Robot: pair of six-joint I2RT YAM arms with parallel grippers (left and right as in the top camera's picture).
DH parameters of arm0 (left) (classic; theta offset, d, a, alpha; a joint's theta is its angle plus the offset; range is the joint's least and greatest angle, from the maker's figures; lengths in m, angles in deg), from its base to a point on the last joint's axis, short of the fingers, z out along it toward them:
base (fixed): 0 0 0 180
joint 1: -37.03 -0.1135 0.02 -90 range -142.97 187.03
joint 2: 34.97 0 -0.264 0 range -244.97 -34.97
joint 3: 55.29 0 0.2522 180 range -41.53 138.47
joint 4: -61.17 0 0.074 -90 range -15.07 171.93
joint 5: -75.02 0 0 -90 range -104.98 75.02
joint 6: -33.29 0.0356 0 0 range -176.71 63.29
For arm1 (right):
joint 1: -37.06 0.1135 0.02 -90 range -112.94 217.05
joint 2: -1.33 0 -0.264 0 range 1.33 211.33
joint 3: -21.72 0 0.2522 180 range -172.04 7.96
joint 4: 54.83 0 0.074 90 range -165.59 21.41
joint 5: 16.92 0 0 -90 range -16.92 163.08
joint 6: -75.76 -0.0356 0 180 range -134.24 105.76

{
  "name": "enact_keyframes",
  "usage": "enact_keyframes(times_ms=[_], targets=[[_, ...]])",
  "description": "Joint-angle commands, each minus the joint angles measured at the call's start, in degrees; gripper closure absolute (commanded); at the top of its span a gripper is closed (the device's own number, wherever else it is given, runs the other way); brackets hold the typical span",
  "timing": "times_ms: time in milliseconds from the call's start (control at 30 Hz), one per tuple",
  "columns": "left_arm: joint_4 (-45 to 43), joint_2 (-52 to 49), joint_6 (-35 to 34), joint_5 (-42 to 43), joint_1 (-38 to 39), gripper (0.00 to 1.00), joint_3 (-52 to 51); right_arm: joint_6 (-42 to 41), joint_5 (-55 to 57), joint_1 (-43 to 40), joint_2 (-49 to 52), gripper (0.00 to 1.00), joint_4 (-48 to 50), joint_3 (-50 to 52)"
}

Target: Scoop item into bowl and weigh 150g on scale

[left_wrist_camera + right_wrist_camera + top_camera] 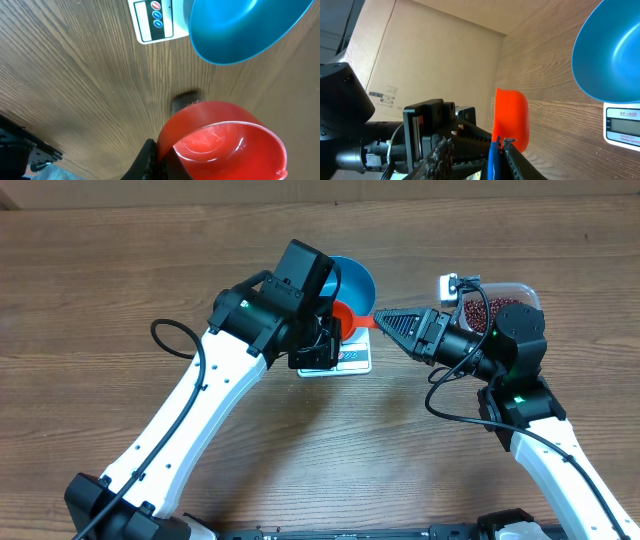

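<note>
My left gripper (322, 340) (164, 156) is shut on the wall of a red scoop (348, 317) (225, 145) and holds it well above the table. The scoop looks empty. The blue bowl (358, 279) (240, 30) (615, 50) stands on the white scale (350, 361) (155, 20) (622, 125); I see no beans in it. From the right, my right gripper (383, 319) (499, 146) reaches the scoop's (512, 117) handle end, its fingers closing on it. The dark red-brown beans (480, 308) fill a clear tub (522, 288) behind my right wrist.
The wooden table runs all around the scale. A cardboard wall (430, 60) stands along the table's far edge. My left arm's wrist (350, 125) is close in front of my right gripper.
</note>
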Motion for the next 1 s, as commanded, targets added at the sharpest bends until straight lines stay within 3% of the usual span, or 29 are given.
enact_keyframes(times_ms=[0,267,600,833,900,967], targets=[[-0.7,1.4,-0.81,0.26,1.11,0.96,0.96,0.15,0.31,0.22,-0.13,0.69,0.37,-1.07],[-0.81,1.4,-0.81,0.26,1.25,0.96,0.96,0.13,0.28,0.22,-0.13,0.75,0.33,-1.07],[-0.81,1.4,-0.79,0.26,1.22,0.96,0.96,0.15,0.31,0.22,-0.13,0.96,-0.72,-1.07],[-0.72,1.4,-0.22,0.28,1.22,0.93,0.96,0.15,0.28,0.22,-0.13,0.96,-0.72,-1.07],[-0.59,1.4,-0.09,0.28,1.22,0.78,0.96,0.13,0.28,0.22,-0.13,0.96,-0.74,-1.07],[-0.59,1.4,-0.09,0.26,1.22,0.57,0.96,0.15,0.28,0.22,-0.13,0.96,-0.74,-1.07]])
